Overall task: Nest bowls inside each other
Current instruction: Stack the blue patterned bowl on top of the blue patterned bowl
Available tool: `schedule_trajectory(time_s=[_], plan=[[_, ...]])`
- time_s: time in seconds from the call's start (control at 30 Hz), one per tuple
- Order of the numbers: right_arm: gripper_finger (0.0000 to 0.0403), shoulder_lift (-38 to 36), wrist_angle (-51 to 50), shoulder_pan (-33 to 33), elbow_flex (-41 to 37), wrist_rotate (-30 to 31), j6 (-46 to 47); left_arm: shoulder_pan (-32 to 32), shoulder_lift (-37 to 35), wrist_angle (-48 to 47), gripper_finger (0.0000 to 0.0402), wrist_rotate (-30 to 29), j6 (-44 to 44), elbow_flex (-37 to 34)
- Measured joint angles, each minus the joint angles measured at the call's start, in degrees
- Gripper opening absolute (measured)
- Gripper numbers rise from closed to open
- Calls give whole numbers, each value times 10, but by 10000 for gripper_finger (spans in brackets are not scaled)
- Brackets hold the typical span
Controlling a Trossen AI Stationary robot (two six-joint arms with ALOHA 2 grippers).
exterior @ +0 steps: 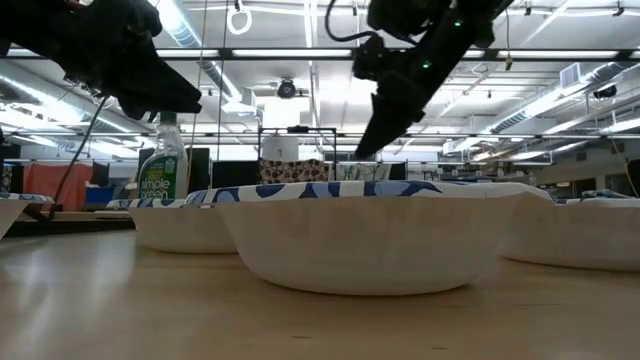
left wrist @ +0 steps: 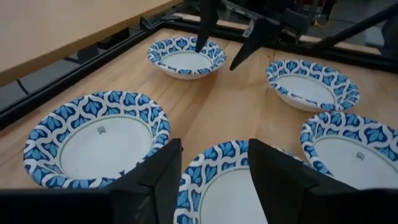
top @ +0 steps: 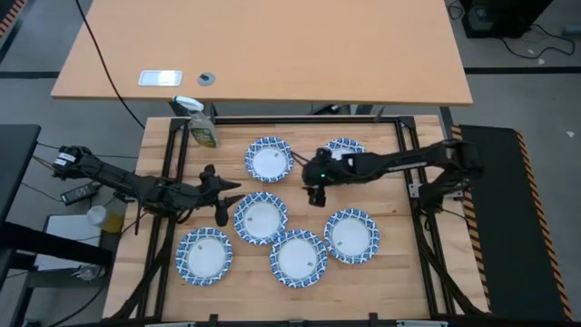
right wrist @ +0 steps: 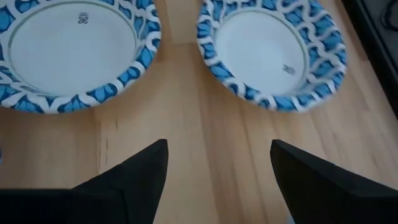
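Six blue-and-white rimmed bowls rest apart on their bases on the wooden table: far left (top: 269, 159), far right (top: 345, 150) partly under my right arm, middle (top: 260, 218), near left (top: 204, 255), near middle (top: 299, 257), near right (top: 350, 234). My left gripper (top: 222, 195) is open above the table's left part. It points toward the middle bowl (left wrist: 230, 180), whose rim shows between its fingers, clear of them. My right gripper (top: 315, 193) is open and slants down over bare wood between the bowls (right wrist: 217, 165), holding nothing.
A spray bottle (top: 201, 127) stands at the far left corner. A black frame rail (top: 300, 119) runs along the table's far edge, with rails down both sides. A larger desk (top: 263, 54) lies beyond it. Bare wood shows between the bowls.
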Motion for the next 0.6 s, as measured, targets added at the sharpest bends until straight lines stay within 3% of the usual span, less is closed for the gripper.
schedule_trajectory(time_s=[0.2,0.3,0.43,0.6], plan=[[281,59,36,0,36,2,-59,0,-1,-3,181,0,0,0],[282,92,55,0,56,-27,-67,0,-11,-3,181,2,0,0],[282,123,56,2,87,-96,-8,0,-36,-8,181,29,0,0],[273,169,10,21,133,-111,113,0,-50,-18,181,52,-4,0]])
